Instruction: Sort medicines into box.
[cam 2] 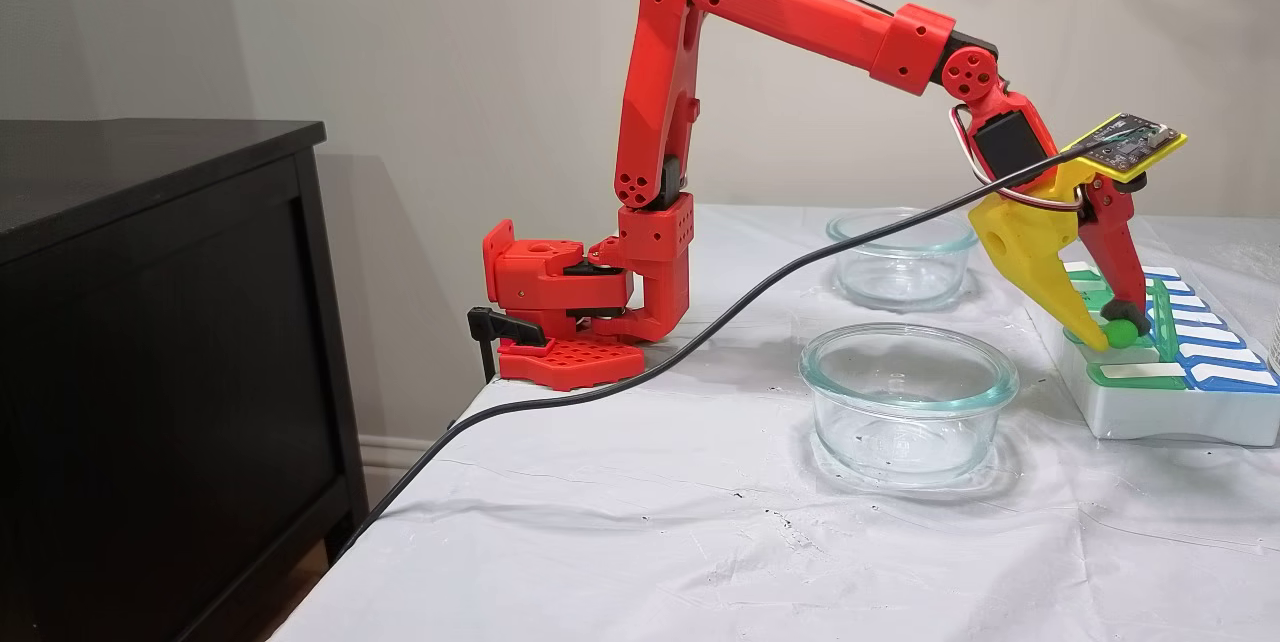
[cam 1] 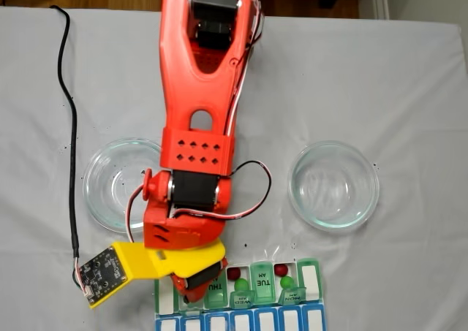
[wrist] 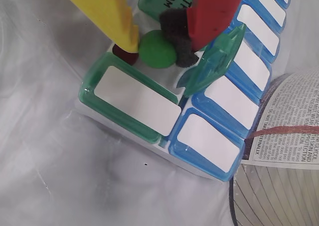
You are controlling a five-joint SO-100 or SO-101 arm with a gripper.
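While the red jointed arm [cam 2: 790, 17] reaches across the white-clothed surface [cam 2: 650, 532], its yellow-and-red pincer [wrist: 158, 45] hangs over the flat green-and-blue-lidded pill box [wrist: 149, 111]. The pincer is clenched on a small bright green ball [wrist: 156, 49], just above an open compartment holding a dark red ball [wrist: 123, 55].

Tablecloth [cam 2: 620, 522]: white cloth, matt, wrinkled. Two bowls [cam 2: 908, 400] [cam 2: 900, 257]: clear glass, glossy, smooth. Pill organizer [wrist: 149, 111]: smooth plastic; translucent green and blue lids, glossy, with matt white labels; white base. Green ball [wrist: 157, 49] at upper centre of the wrist view: matt, slightly grainy. Dark red ball [wrist: 123, 54] beside it: matt. Gripper [wrist: 160, 42]: yellow and red plastic fingers, layered printed texture; black foam-like pad [wrist: 177, 34], rough. Cabinet [cam 2: 150, 342] at left: dark wood, low sheen. Printed paper [wrist: 289, 121] at right edge of the wrist view: matt.
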